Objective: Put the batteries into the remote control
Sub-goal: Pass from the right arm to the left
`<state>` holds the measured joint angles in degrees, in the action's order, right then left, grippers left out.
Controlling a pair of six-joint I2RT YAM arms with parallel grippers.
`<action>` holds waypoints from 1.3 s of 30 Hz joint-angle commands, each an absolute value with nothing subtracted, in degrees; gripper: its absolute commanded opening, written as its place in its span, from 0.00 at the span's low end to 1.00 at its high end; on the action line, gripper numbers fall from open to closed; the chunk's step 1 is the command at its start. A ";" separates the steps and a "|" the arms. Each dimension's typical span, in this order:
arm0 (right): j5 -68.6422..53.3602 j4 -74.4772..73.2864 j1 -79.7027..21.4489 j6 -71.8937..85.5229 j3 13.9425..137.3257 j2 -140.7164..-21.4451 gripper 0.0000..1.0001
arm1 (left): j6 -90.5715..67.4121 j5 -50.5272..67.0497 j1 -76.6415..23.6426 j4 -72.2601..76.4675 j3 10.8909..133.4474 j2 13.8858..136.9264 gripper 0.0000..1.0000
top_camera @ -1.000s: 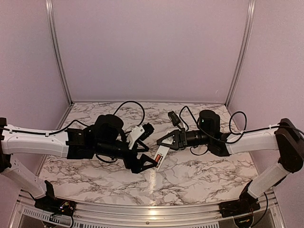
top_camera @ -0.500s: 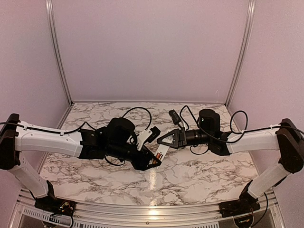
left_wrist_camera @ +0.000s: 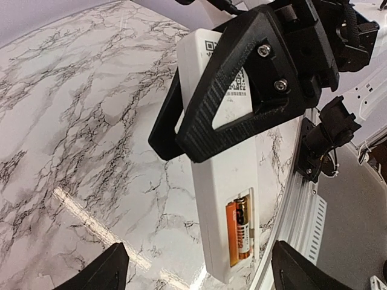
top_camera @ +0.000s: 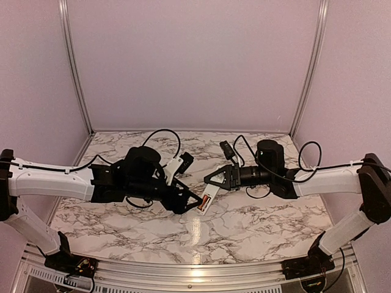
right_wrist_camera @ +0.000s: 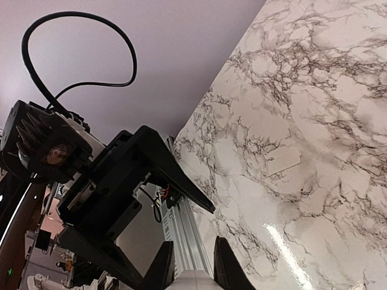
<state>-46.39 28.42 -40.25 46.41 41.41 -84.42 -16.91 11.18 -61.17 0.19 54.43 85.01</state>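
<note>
Top view: the right gripper (top_camera: 215, 180) is clamped on the upper part of the remote control (top_camera: 206, 200) at frame centre. The remote's long axis runs upper right to lower left, and the left gripper (top_camera: 190, 203) sits just beside its lower end. Left wrist view: the left gripper's tips stand wide apart and empty at the bottom corners, with the bay end straight ahead and one of the batteries (left_wrist_camera: 237, 232) seated at lower centre. Right wrist view: its own fingers (right_wrist_camera: 163, 266) pinch the remote's white end at bottom centre, bare table (right_wrist_camera: 314, 109) lies to the right, and no second battery is visible.

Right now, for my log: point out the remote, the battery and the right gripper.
remote (left_wrist_camera: 227, 175), left wrist view, white back just above the battery.
battery (left_wrist_camera: 237, 232), left wrist view, middle of its orange body.
right gripper (left_wrist_camera: 179, 139), left wrist view, midway between its fingertips.
</note>
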 commanded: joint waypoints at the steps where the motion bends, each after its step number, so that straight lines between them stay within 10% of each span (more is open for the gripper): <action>1: -41.66 25.80 -39.28 46.20 41.68 -82.56 0.00 | -16.89 4.45 -61.89 1.10 54.08 82.99 0.86; 20: -37.20 27.85 -40.84 51.27 40.46 -83.96 0.00 | -17.01 -17.46 -69.67 -12.04 71.50 99.12 0.78; 28: -37.26 27.84 -41.13 51.57 40.17 -83.92 0.01 | -15.68 -18.14 -69.87 -13.77 74.48 102.43 0.52; 39: -38.21 22.83 -36.71 49.09 39.87 -81.73 0.45 | -9.58 -11.11 -69.12 -18.09 72.10 100.04 0.22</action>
